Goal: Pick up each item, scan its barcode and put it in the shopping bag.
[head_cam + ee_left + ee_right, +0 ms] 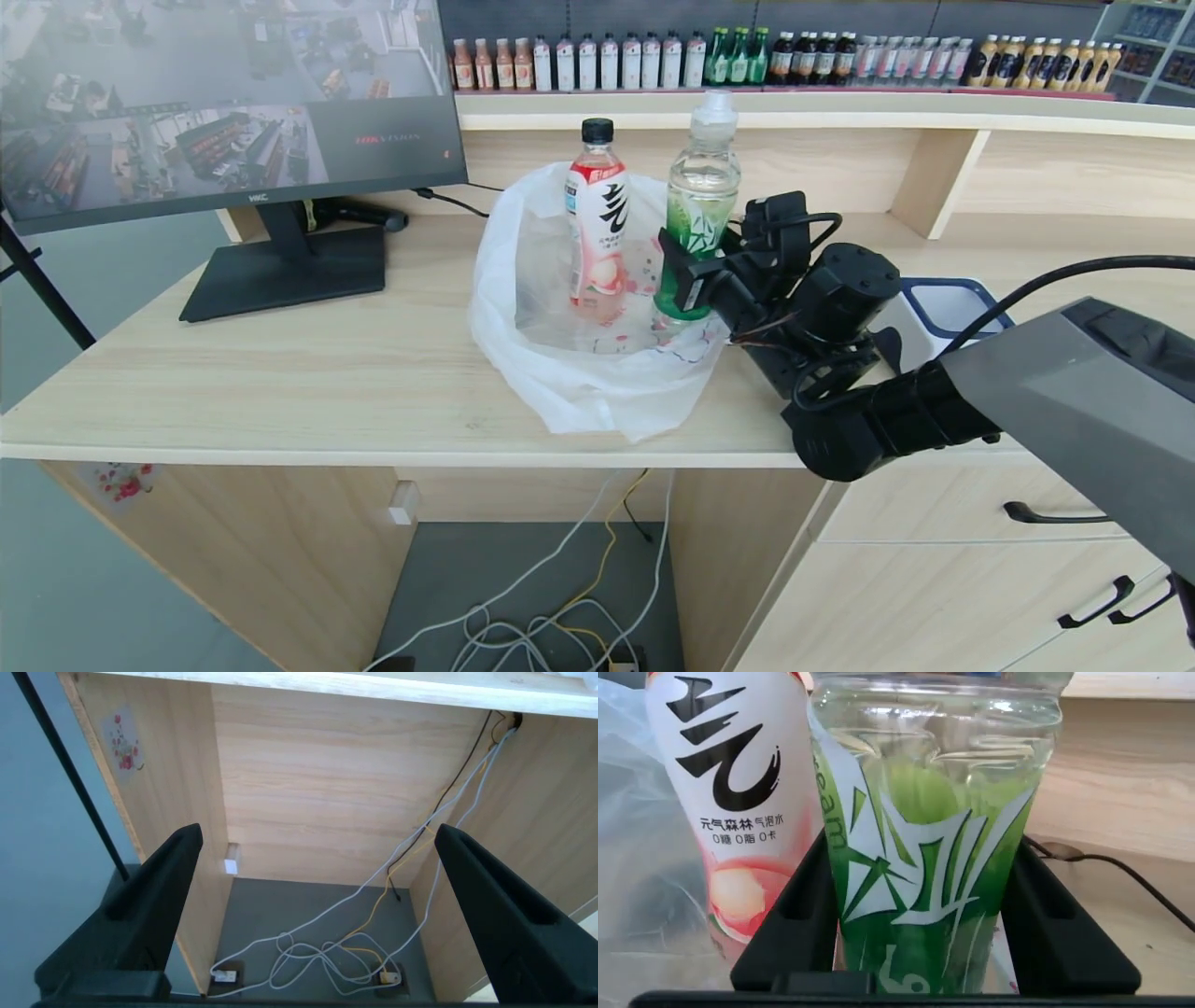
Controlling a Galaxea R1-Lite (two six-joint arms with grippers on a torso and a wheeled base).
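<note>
In the head view, the right gripper [695, 273] is pinching the green-labelled bottle [702, 191] at its lower half, with one finger on each side. The bottle is standing upright, with its base inside the mouth of the white shopping bag [579, 383], on the bag's right side. Whether the base is touching the bottom I cannot tell. The pink-labelled bottle [597, 233] is standing upright in the bag, just beside it on the left. The bag is lying on the wooden counter [308, 383], near a monitor [224, 93].

In the left wrist view, the left gripper [318, 859] is hanging with its fingers [168, 887] spread wide and nothing between them, below the counter (cables [327, 952] are lying on the floor there).

In the right wrist view, the right gripper [924, 943] is pressing both sides of the green-labelled bottle [924, 821], and the pink-labelled bottle [729, 803] is standing close against it, with the shopping bag [635, 868] behind.
</note>
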